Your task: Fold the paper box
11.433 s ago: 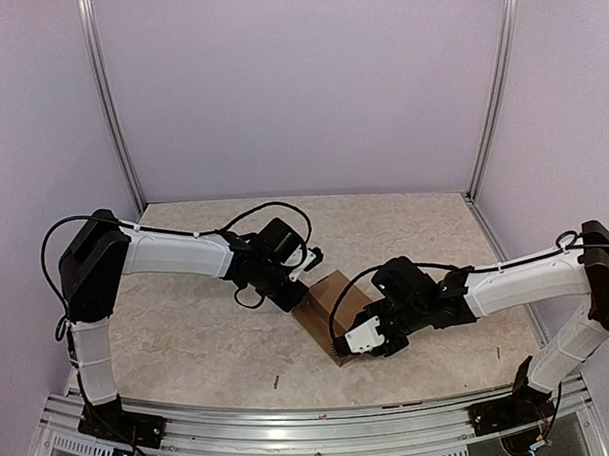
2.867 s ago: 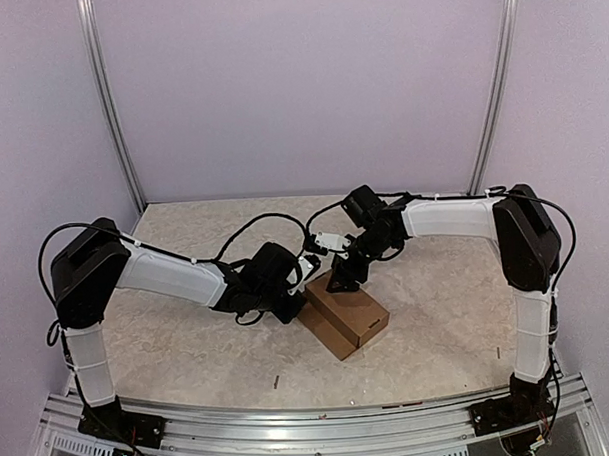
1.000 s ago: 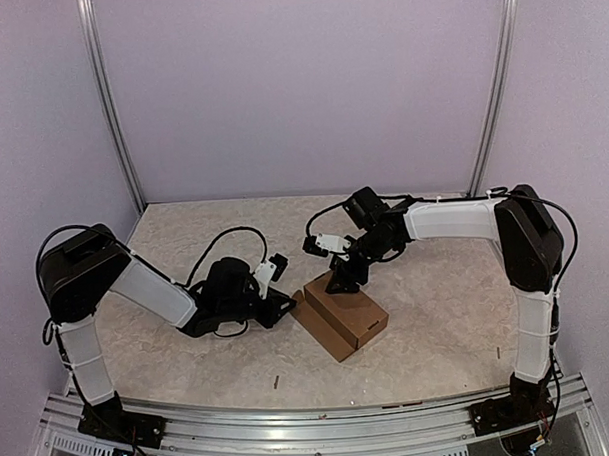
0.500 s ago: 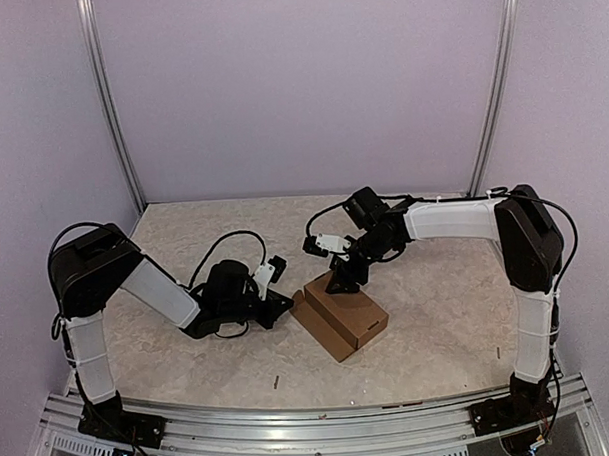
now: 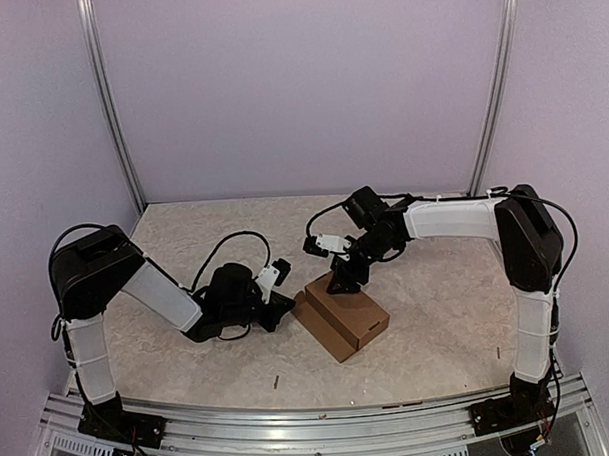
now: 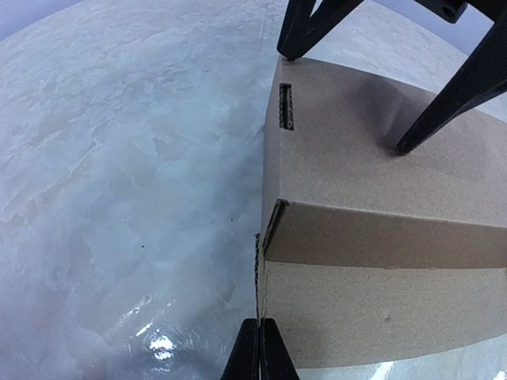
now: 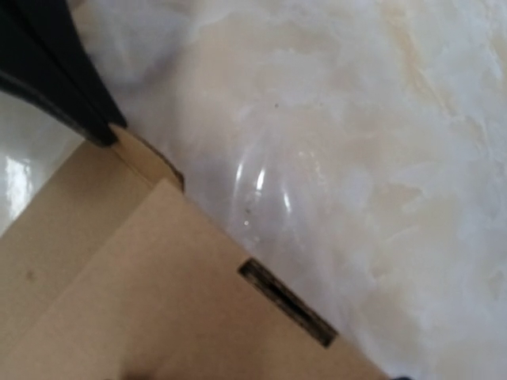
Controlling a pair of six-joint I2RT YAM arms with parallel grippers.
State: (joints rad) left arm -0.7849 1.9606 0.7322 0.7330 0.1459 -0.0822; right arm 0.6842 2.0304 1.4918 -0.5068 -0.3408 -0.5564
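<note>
Plain brown cardboard box [image 5: 346,322] sits partly folded, a flap still open along its near-left side, on beige marbled desk [image 5: 185,242], about mid-desk and a bit toward the near edge, turned at an angle to the desk edges. Left hand [image 5: 284,307] is low on the desk, fingers pressed together with the thin edge of the open flap's side tab between them, tips at the box's left corner edge. Right hand [image 5: 344,281] is spread, both fingertips [image 6: 295,32] resting on the lid near its far edge, one close by a narrow dark slot [image 6: 286,107].
</note>
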